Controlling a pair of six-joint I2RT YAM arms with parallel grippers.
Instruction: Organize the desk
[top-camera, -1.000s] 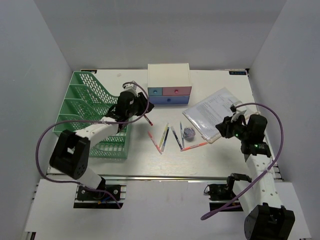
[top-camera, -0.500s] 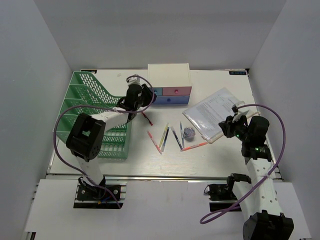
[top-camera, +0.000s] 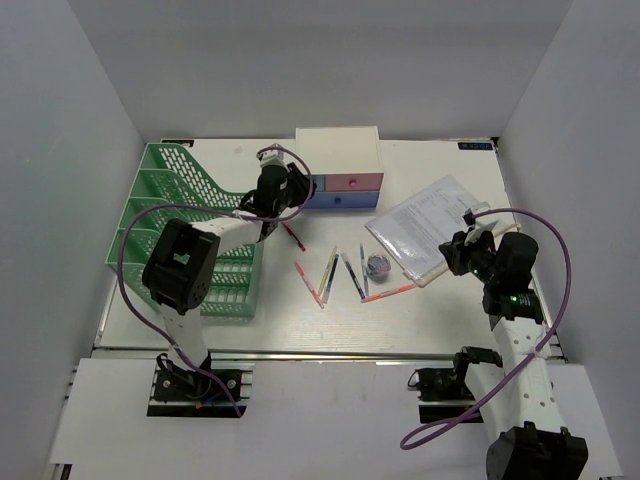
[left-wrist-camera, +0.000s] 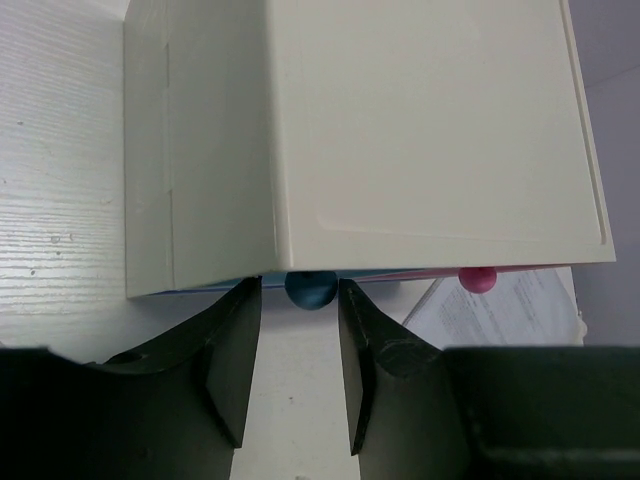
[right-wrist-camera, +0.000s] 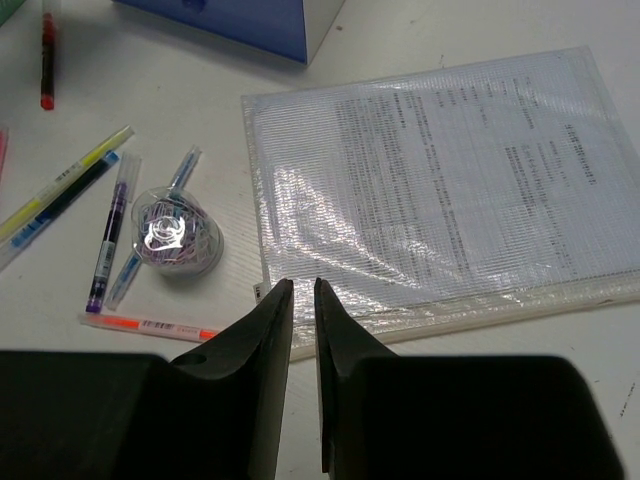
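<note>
Desk (top-camera: 300, 320) status: early stage, little sorted as far as can be seen. It lies beneath both grippers and extends ahead of them to the back wall.

Left gripper (left-wrist-camera: 298, 290): jaws apart, levelled at the front of the drawer box (left-wrist-camera: 420, 130). The blue knob (left-wrist-camera: 311, 289) sits right at the fingertips, in the gap between them. Contact with either finger cannot be told. All drawers look closed; pink knob (left-wrist-camera: 477, 279) lies off to the gripper's right. Rack (top-camera: 170, 200) stands to this gripper's left, and no paper shows in its slots from the top view.

Right gripper (right-wrist-camera: 300, 290): jaws nearly together, only a thin slit between. The tips hang over the near edge of the document sleeve (right-wrist-camera: 440, 180). Whether that edge is pinched cannot be told.

Loose items:
- clip tub (right-wrist-camera: 178, 240), just left of and ahead of the right gripper
- orange pen (right-wrist-camera: 150, 327), left of the right gripper's tips
- several pens (top-camera: 330, 275), fanned out further left
- red pen (right-wrist-camera: 47, 60), far ahead-left, near the box

Judgement: nothing stowed yet. Left to do: open a drawer, load the pens and tub, and file the sleeve, probably in the rack. Both arms appear to be at the start of those two jobs.
</note>
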